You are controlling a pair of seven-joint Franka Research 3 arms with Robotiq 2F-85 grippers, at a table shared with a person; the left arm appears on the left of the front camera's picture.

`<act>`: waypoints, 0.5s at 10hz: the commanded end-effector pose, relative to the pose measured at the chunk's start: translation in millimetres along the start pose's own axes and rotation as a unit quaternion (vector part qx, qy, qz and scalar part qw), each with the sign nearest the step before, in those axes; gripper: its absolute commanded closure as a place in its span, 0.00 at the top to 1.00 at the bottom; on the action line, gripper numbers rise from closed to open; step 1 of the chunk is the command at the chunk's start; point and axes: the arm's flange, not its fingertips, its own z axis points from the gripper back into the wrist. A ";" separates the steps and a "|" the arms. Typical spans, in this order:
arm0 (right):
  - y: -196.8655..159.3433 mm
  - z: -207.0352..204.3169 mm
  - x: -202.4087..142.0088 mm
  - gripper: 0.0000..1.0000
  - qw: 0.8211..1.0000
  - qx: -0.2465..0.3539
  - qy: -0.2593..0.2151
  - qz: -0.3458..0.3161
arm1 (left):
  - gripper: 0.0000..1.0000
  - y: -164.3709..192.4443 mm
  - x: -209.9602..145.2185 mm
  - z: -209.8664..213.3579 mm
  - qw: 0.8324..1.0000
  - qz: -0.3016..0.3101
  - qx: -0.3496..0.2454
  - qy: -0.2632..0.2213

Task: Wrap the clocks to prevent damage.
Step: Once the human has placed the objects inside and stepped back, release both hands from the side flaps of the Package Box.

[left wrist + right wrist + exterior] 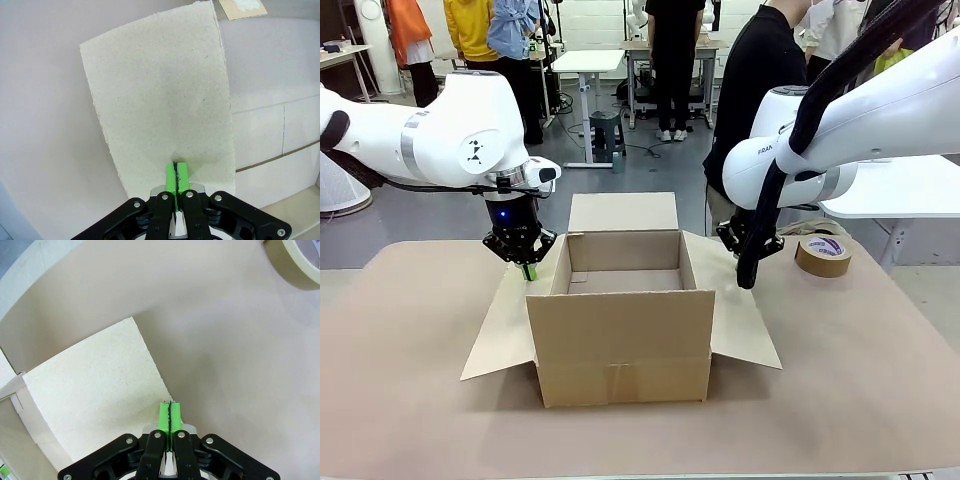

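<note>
Work at this moment seems to be holding the box open, so begin at the left. Your left gripper (pixel 528 268) has its green pads pressed together with nothing between them. The tips seem to rest on the left flap (pixel 503 325), close to the wall of the box (pixel 620 345). Press there only lightly and straight down; I think a hard push would crease the cardboard or slide the box along the table (pixel 410 420).

The box stands in the middle of the table with its side flaps turned out. The part of its floor that you can see is bare cardboard, and where the clocks are I cannot tell.

At the right flap (pixel 95 385) your right gripper (pixel 170 412) is also pressed together and empty, with the tips at the very edge of the flap. I would bring it a little inward on the flap, because from the edge it may slip off.

The roll of tape (pixel 823 256) lies toward the far right edge of the table, beyond the right flap; take care not to sweep it.
</note>
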 end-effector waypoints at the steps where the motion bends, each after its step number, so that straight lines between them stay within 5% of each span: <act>1: 1.5 0.8 0.8 0.01 1.000 0.002 -0.001 0.001 | 0.00 0.4 -0.5 -1.1 1.000 0.005 0.001 0.004; 5: 1.5 0.8 0.8 0.01 1.000 0.002 -0.001 0.001 | 0.00 0.4 -0.5 -1.1 1.000 0.005 0.001 0.004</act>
